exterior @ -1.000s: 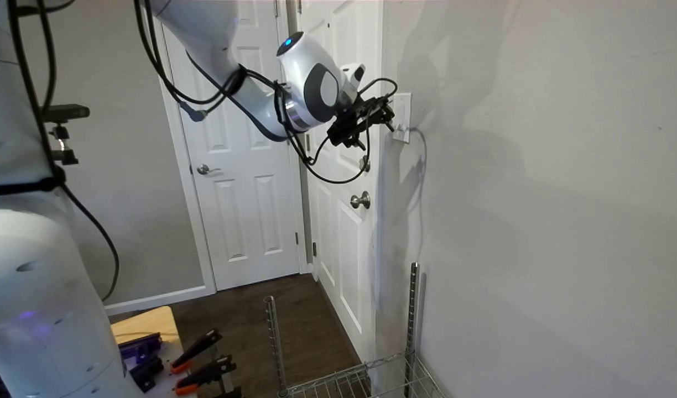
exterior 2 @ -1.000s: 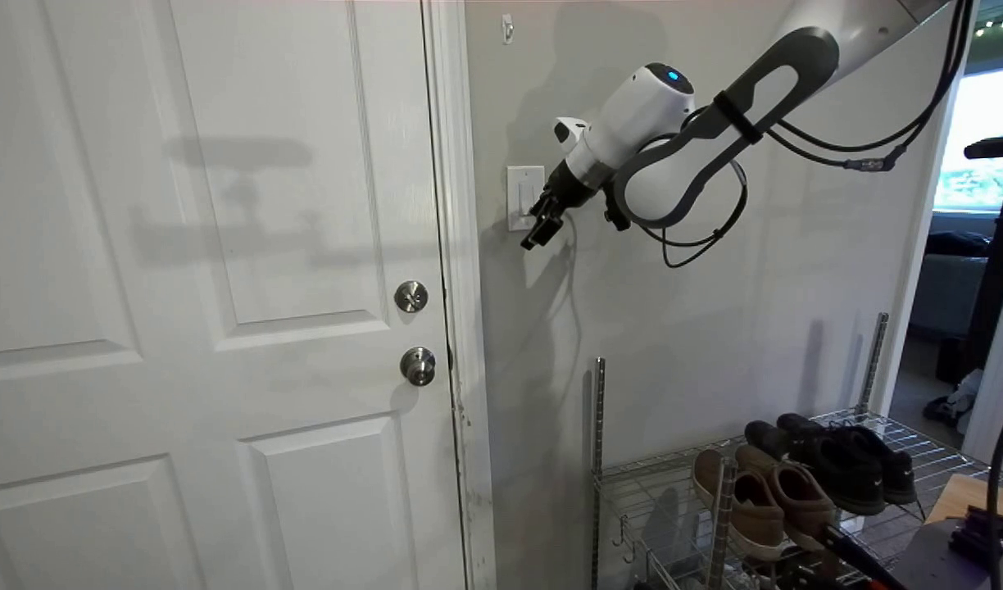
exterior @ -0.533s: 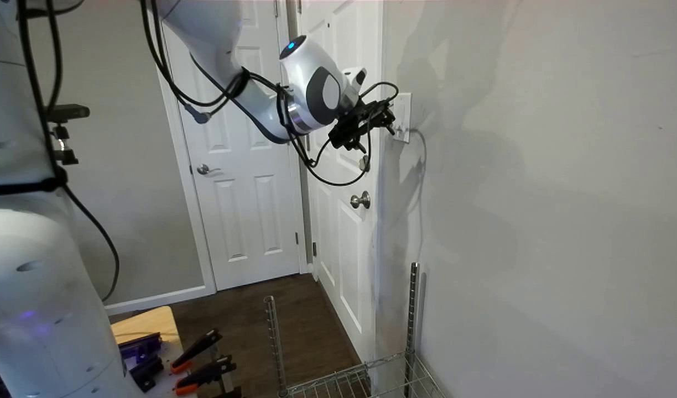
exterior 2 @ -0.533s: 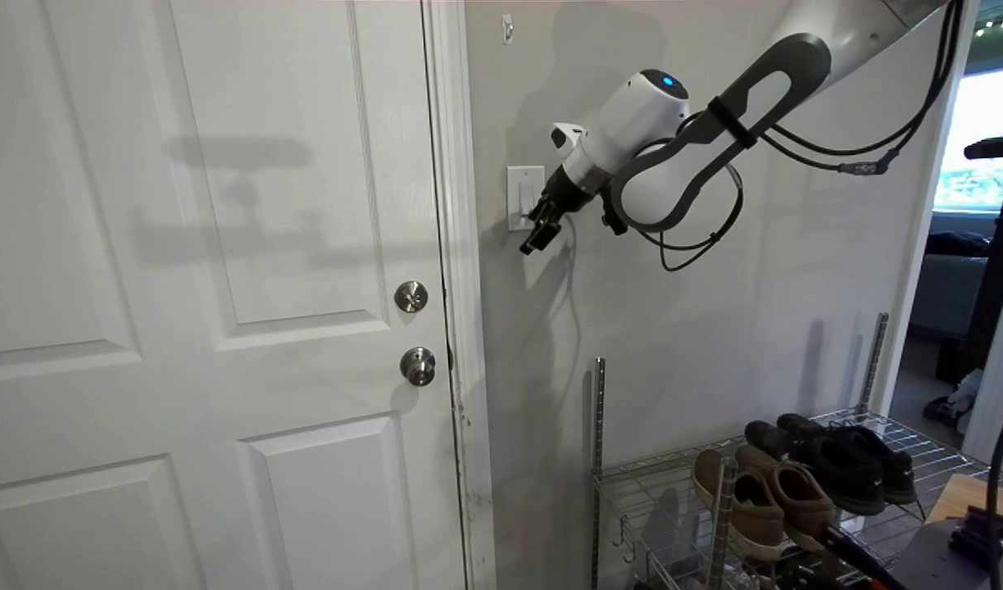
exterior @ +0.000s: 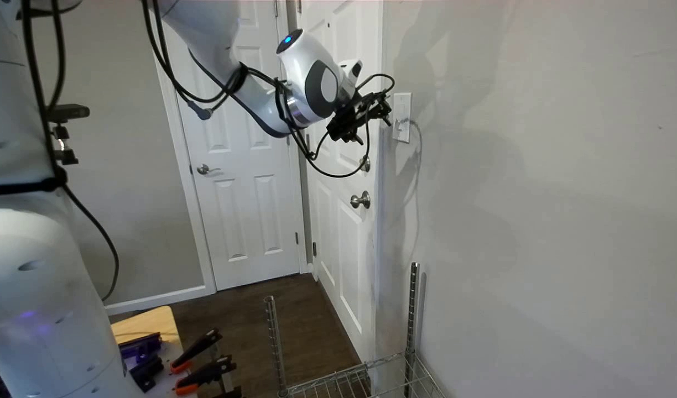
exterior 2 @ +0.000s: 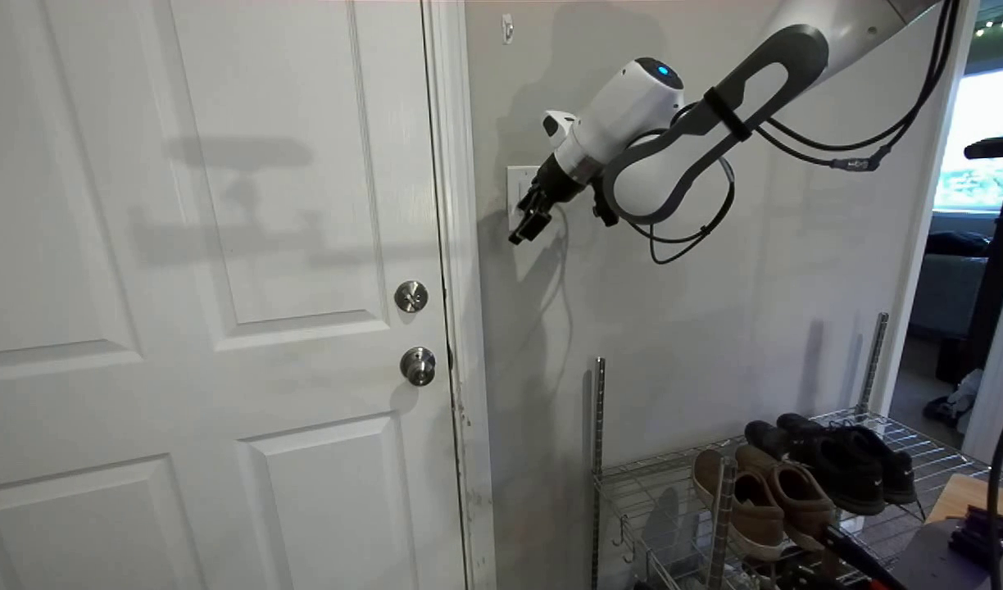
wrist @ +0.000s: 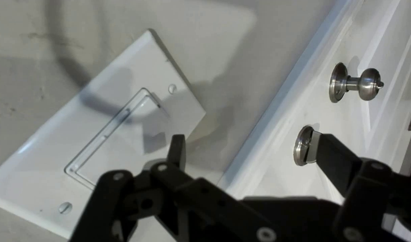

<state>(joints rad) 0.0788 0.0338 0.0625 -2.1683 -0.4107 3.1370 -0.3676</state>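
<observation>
My black gripper (exterior: 375, 132) is open and empty, tilted downward close to the wall. It also shows in an exterior view (exterior 2: 521, 238) and in the wrist view (wrist: 254, 154). It is nearest to a white light switch plate (exterior: 402, 117), which stands on the wall beside the fingers. The plate is partly covered by the gripper in an exterior view (exterior 2: 515, 188). In the wrist view, the plate (wrist: 41, 161) with its wide rocker lies left of the jaws. One fingertip overlaps its lower right edge; contact cannot be told. The other finger overlaps the door's deadbolt (wrist: 301, 148) in sight only.
A white door (exterior 2: 305, 246) with a round knob (exterior 2: 418, 366) stands beside the switch. Below is a wire shelf (exterior 2: 649, 479) with metal posts and brown (exterior 2: 755, 508) and black shoes (exterior 2: 854, 467). Clamps (exterior: 206, 373) sit by the arm's base. A small hook (exterior 2: 507, 29) is on the wall.
The gripper first sank slightly, then rose and moved a little toward the door. More of the switch plate shows in an exterior view now. The door and shelf have not moved.
</observation>
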